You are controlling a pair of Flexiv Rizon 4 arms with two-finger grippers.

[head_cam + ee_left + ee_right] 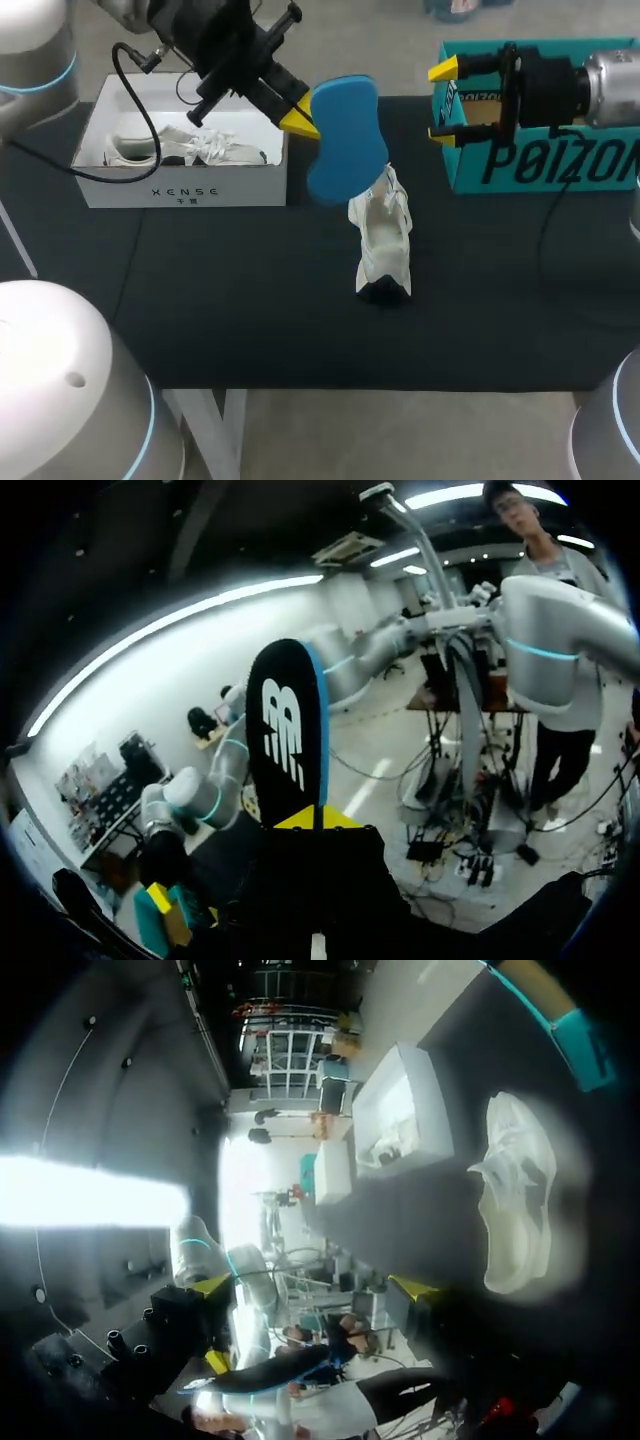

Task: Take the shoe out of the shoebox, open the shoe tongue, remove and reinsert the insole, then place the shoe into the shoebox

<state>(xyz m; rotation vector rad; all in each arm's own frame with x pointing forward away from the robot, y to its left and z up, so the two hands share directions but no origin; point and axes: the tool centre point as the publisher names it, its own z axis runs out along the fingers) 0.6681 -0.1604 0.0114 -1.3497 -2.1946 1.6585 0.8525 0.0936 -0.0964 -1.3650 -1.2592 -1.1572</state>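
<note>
Insole first: your left gripper has it pinched. Both yellow fingertips press on one long edge from opposite sides, and the rest of it juts out ahead of them, off the table. From above you see its blue face. The left wrist view looks along its black face, which has a blue edge.

The shoe rests on the black table, below and just past the insole's near end. From overhead the two overlap, so you cannot tell whether they touch. The shoe is white with loose laces and a dark patch at its near end, and neither gripper has hold of it.

Your right gripper is spread wide with nothing between its yellow tips. It is held above the table and points across toward the left gripper and the insole. The shoe lies ahead of it and lower, well apart from its fingers. Directly behind this gripper stands the teal box, near the table's far edge.

The white shoebox sits open on the table just behind and beside your left gripper, on the side away from the shoe. A second white shoe lies inside it, laces showing.
</note>
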